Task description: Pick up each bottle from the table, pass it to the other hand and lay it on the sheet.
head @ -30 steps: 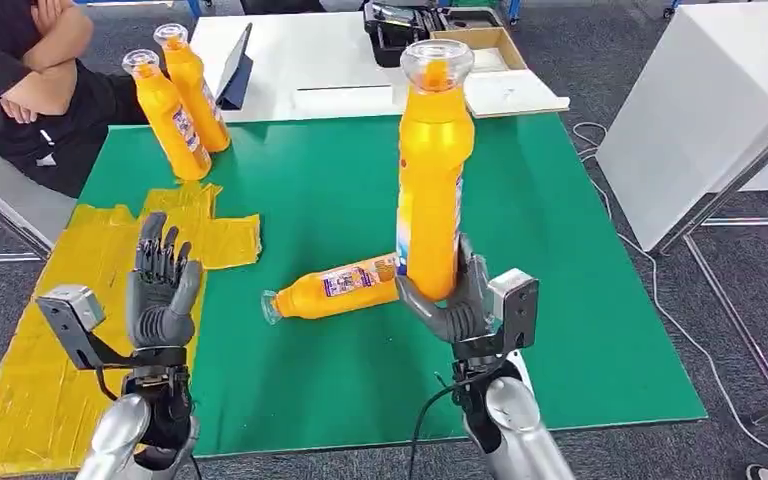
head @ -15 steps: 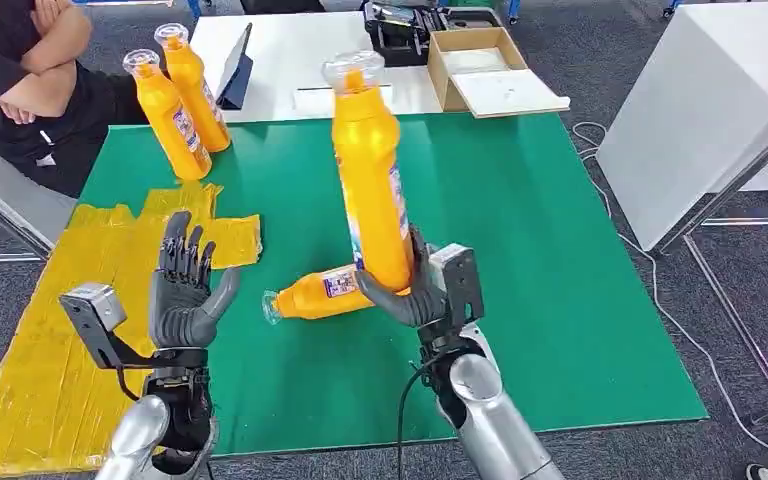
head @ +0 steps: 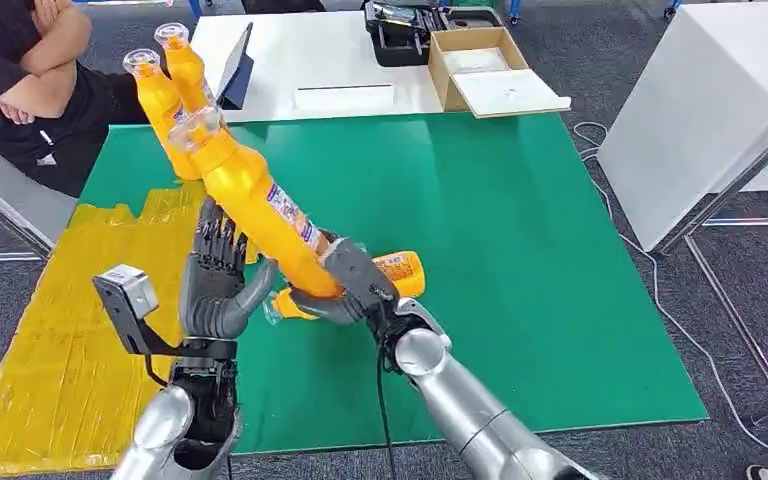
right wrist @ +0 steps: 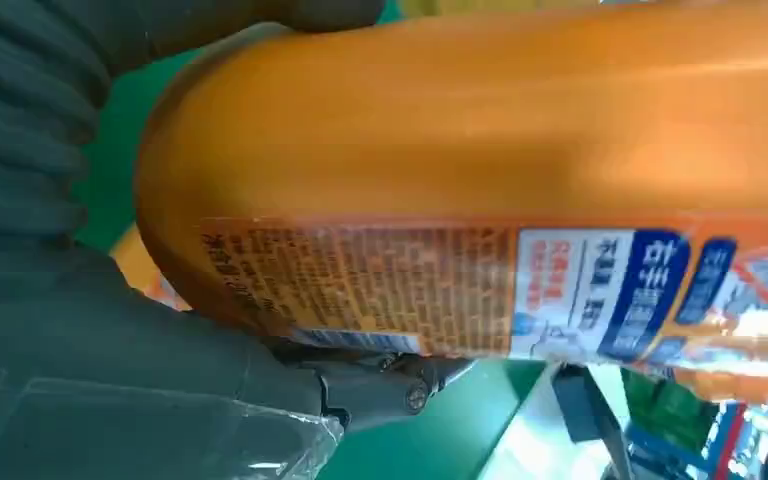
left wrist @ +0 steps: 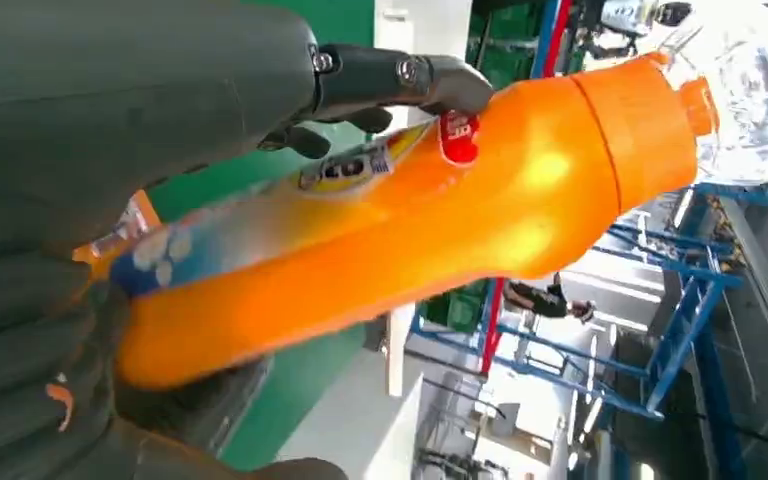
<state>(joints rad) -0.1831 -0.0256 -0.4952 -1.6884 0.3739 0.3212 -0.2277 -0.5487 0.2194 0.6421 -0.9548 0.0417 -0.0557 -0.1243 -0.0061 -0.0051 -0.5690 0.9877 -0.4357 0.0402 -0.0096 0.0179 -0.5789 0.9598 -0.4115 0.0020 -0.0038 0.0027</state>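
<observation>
From the head view, the right hand point(head: 345, 285) grips the lower body of an orange bottle point(head: 260, 205), tilted cap-first over the green table point(head: 520, 220) toward the left hand point(head: 218, 285), whose fingers are spread beside it. The left wrist view shows that hand's fingers point(left wrist: 400, 78) along the bottle, though whether they clasp it I cannot tell. The right wrist view shows the bottle's label close against the right hand's palm.

The yellow sheet point(head: 50, 360) lies bare left of the left hand point(head: 222, 290). Two upright bottles point(head: 172, 90) stand at the bench's point(head: 520, 250) far left corner; a lying bottle point(head: 400, 272) sits beneath the right hand point(head: 350, 290).
</observation>
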